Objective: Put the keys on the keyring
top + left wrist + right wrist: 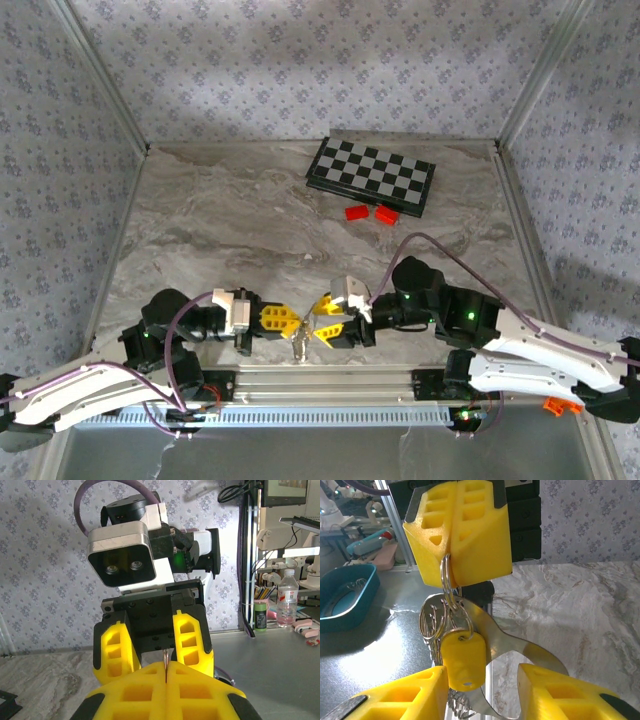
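Fingers of the left gripper (457, 566) are pinching the keyring (445, 580) tightly above the desk (250, 230), with a yellow-capped key (464, 660) hanging under it. The right gripper (480, 696) is standing open around this key. Probably its fingers should be closing squarely on the head, avoiding any twisting.

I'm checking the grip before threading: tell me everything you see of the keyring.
The keyring is a silver split metal ring, pinched at its top between the left hand's shut yellow fingers and hanging below them. Further rings, a yellow cap and a flat silver tool dangle from it.
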Available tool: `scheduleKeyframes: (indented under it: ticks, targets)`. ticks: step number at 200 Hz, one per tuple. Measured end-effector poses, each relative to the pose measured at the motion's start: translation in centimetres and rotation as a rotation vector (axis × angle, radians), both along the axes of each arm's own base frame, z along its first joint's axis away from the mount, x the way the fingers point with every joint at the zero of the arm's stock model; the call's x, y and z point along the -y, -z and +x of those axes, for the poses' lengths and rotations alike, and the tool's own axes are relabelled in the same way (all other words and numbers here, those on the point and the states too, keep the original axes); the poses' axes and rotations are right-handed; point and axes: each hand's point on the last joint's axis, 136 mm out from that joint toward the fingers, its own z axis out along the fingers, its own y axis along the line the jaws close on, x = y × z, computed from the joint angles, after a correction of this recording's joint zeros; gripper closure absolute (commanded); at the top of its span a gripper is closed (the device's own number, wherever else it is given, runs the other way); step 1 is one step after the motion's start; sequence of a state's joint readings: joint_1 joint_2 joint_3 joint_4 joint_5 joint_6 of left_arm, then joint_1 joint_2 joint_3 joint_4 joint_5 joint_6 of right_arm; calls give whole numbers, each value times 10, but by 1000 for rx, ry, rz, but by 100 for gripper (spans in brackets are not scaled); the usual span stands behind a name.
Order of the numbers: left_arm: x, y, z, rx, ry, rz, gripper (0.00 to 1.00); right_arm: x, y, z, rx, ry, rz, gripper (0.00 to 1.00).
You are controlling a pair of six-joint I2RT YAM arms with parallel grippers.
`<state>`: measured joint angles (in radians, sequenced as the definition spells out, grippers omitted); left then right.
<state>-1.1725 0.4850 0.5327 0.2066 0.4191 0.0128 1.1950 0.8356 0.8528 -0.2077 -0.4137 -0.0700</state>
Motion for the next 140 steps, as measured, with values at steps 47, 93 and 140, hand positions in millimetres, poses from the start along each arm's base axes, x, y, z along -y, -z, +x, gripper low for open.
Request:
scheduleKeyframes:
  ticks: [47,93,140]
  targets:
    - [0,-2,1,2,-7,-7,100,-3,7,-6,-12,-19,-5,59]
    - [0,1,3,-4,-14,-7,100,-7,6,-5,-9,-21,8,60]
    - [2,6,3,-11,-14,3,100,-9,10,-1,-8,-4,6,64]
